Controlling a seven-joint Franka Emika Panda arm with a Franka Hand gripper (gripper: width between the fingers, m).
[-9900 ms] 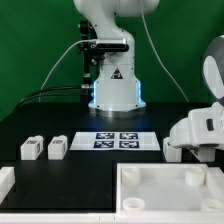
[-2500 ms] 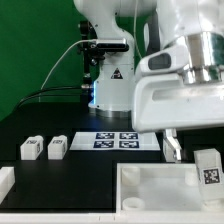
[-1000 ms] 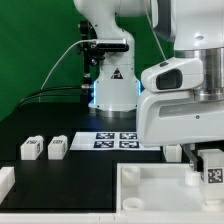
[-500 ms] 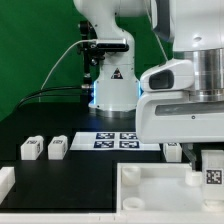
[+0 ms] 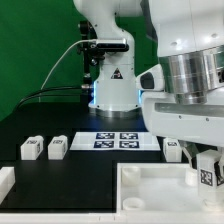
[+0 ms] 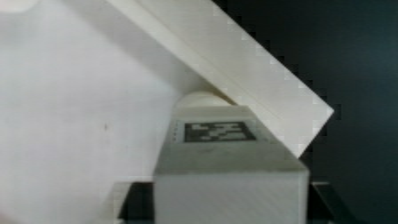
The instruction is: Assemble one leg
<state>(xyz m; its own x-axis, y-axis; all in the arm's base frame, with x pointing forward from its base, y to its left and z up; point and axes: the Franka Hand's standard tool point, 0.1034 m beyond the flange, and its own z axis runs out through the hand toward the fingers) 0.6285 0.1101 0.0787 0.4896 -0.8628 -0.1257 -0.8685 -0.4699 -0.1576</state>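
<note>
— Is there anything on you I can read?
— No words. The leg (image 5: 208, 177) in my hand (image 5: 207, 170) wears a black-and-white square tag. The wrist view shows the leg (image 6: 219, 165) with that tag facing the camera. The marker board (image 5: 120, 140) carries four such tags. The sticker (image 5: 113, 74) on my base is a triangle, too small to read.
— What's around you?
— A black table (image 5: 90, 165) with a green curtain (image 5: 30, 50) behind it. In the exterior view, a loose leg (image 5: 31, 148) and its twin (image 5: 57, 147) lie side by side at nine o'clock. The white tray (image 5: 150, 171) fills five o'clock.
— And your pose?
— My wrist points down, slightly tilted, at four o'clock, over the tray's corner. My fingers are closed against the leg's sides and hold it upright, tag end down. Its lower end is just beside the tray's angled wall (image 6: 240, 75); whether it touches, I cannot tell.
</note>
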